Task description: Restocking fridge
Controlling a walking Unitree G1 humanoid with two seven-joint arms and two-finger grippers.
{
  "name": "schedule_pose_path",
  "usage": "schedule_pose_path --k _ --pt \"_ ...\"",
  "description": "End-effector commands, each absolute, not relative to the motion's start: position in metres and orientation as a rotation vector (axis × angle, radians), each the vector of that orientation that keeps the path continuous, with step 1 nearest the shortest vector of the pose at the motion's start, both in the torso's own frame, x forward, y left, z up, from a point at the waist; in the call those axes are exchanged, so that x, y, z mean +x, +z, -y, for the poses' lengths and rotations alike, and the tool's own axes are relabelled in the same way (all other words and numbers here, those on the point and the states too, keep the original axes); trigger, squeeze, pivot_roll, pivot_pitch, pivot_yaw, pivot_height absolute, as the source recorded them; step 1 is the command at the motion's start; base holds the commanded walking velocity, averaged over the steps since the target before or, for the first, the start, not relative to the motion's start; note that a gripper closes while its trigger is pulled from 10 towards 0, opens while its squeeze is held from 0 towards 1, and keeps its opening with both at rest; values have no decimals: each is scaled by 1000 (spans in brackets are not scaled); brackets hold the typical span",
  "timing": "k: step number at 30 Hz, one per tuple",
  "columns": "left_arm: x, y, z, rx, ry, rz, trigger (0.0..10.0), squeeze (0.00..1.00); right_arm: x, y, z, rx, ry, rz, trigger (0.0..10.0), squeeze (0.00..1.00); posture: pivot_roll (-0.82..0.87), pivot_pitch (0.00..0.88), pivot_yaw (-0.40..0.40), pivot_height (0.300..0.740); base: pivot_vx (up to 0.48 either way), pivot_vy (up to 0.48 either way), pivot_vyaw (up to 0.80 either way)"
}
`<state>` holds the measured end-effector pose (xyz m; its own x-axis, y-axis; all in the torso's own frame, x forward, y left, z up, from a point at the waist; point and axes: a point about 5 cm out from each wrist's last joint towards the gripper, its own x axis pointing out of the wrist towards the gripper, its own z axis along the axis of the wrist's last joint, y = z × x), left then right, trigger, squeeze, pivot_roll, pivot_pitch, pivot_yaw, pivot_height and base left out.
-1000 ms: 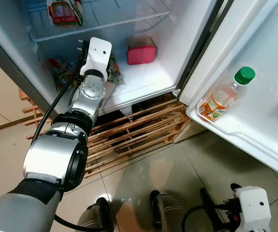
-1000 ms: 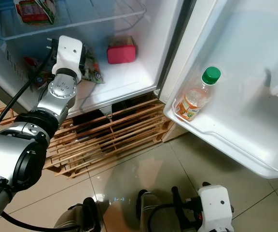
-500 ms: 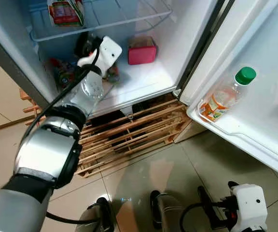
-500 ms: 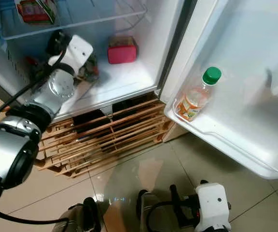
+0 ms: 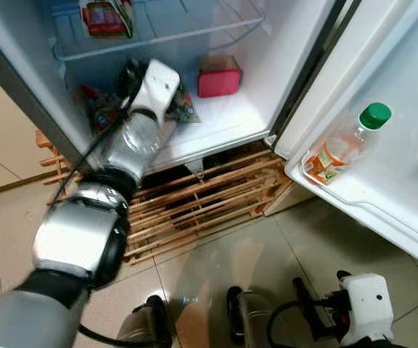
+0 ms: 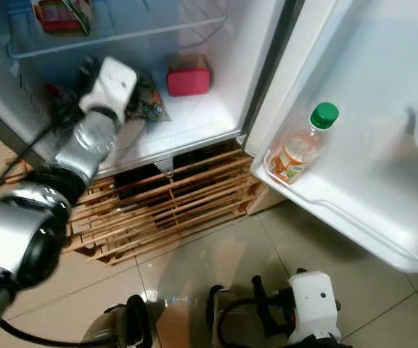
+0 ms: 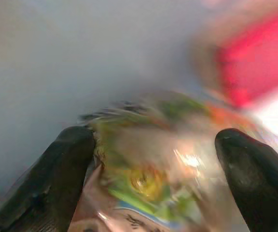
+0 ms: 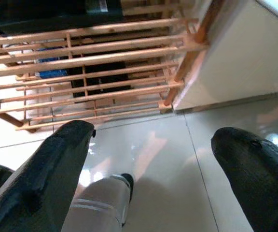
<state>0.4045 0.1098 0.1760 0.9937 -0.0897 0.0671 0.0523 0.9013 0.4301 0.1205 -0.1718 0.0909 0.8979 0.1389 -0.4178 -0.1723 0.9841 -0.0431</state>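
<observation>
Left gripper is reaching into the fridge's lower compartment, fingers spread wide. Crinkly green-and-orange foil snack packet is lying directly ahead, between the fingertips, on the white fridge floor; whether they touch is blurred. Red rectangular box is sitting beyond. Right gripper is hanging spread over the floor tiles, far off.

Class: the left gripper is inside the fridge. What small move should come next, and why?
Probably draw the left gripper back: its jaws stand open around the snack packet, which seems to lie on the fridge floor beside the red box.
</observation>
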Motion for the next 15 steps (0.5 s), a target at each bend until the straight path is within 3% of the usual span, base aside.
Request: schedule_pose_path --k 1,3,5,8,15 --pt "401 168 -105 409 -106 66 10000 0 117 86 174 -84 152 -454 10000 0 -433 261 -41 740 0 0 0" --pt "391 159 -83 273 -169 123 10000 0 123 86 174 -86 156 -435 10000 0 -422 243 -39 740 0 0 0" --pt "389 160 -80 244 -178 142 10000 0 125 85 174 -87 157 -432 10000 0 -420 240 -38 740 0 0 0" --pt "377 180 -68 297 -199 401 10000 0 131 83 174 -90 160 -420 10000 0 -396 210 -33 740 0 0 0" --pt "357 194 -79 398 -171 592 10000 0 147 80 171 -87 170 -382 10000 0 -353 165 -12 740 0 0 0"
